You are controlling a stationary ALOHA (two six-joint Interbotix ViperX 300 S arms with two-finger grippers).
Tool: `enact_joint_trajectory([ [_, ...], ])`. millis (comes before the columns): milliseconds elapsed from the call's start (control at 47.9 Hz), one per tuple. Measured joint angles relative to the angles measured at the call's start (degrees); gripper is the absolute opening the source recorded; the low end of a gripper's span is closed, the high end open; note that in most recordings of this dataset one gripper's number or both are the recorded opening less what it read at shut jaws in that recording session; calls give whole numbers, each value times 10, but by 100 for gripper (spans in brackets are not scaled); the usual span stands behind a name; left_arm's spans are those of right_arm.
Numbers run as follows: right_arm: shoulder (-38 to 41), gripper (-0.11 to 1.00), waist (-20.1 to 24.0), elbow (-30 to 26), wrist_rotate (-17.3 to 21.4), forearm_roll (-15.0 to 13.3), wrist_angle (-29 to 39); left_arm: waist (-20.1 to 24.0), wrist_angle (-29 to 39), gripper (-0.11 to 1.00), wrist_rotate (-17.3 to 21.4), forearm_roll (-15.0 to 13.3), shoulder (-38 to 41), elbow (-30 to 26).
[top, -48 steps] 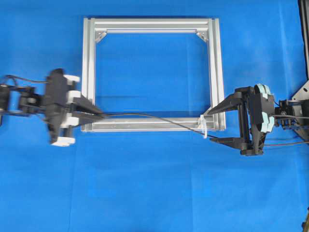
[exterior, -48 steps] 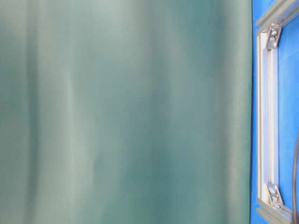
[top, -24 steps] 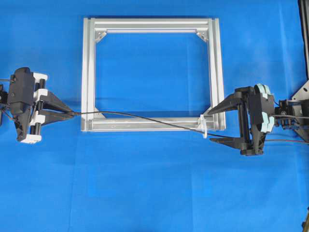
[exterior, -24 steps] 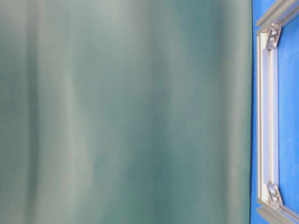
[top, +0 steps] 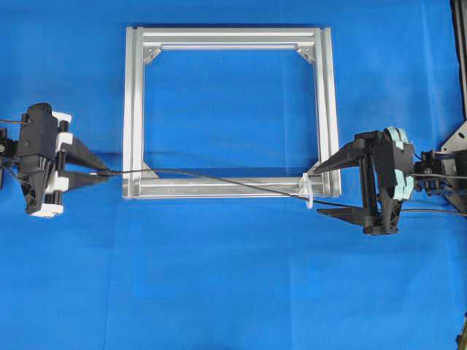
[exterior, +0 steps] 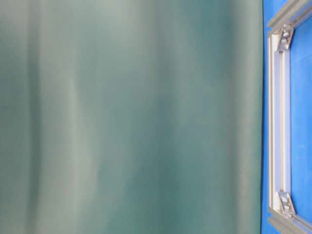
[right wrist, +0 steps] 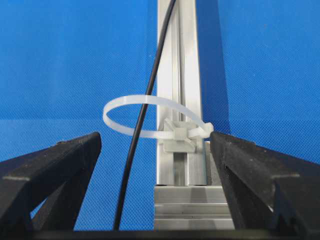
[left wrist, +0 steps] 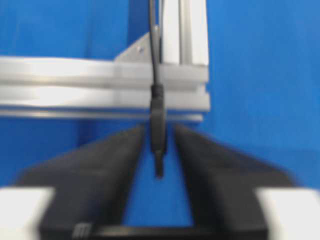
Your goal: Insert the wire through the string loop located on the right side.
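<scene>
Two hands [top: 95, 166] [top: 326, 188], one wire [top: 219, 179], one loop [right wrist: 150, 117]

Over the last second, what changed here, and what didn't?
The left pincer drew back leftward off the frame, pulling the wire straighter, then spread its fingers around the plug end. The right pincer stayed wide open, and the wire stayed threaded through the string loop.

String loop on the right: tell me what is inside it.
The black wire passes through the white string loop, which is fixed to the silver frame. Blue table shows through the rest. Beyond the loop the wire passes below the right pincer and runs on out of view to the right.
</scene>
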Motion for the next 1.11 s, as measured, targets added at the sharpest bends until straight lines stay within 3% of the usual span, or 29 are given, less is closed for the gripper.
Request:
enact_joint_trajectory([
  [146,-3,97,0,1,0,-1,4,0,10,80,0,-1,1,0],
  [209,-3,97,0,1,0,0,5,0,18,88,0,0,1,-1],
  [313,-4,97,0,1,-1,-1,7,0,25,82,0,0,2,-2],
  [585,-18,97,0,-1,-3,-1,16,0,29,83,0,-1,-6,-13],
  [1107,-216,97,-30,-29,-80,-1,190,0,120,83,10,0,-89,-91],
])
